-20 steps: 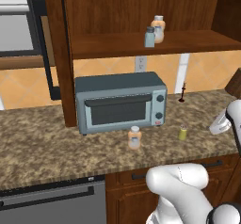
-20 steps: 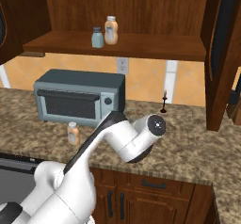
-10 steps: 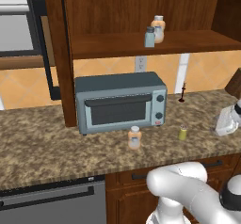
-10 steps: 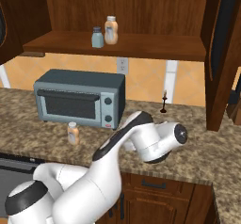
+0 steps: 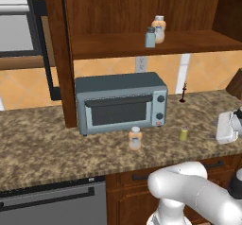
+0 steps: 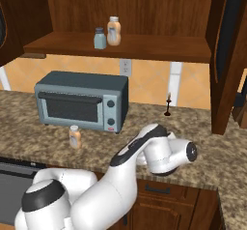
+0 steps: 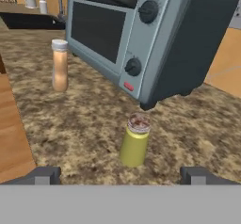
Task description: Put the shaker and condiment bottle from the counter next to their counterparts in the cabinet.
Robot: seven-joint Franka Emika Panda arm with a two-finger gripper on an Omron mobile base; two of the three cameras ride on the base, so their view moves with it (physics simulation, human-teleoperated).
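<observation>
gripper (image 7: pixel 120 175) spread wide, pinching nothing, with the shaker (image 7: pixel 134 140) centred between the 2 tips and just ahead. shaker upright on the counter (image 7: pixel 84 129), just in front of the toaster oven (image 7: pixel 141 35) at its knob corner; bottle (image 7: pixel 60 65) also before the oven, off toward its door side. counterparts (image 5: pixel 155 30) up in the cabinet (image 5: pixel 142 43) above the oven. probably light, rigid and smooth (so tippy if nudged); best taken across the yellow-green body, below the metal cap.
</observation>
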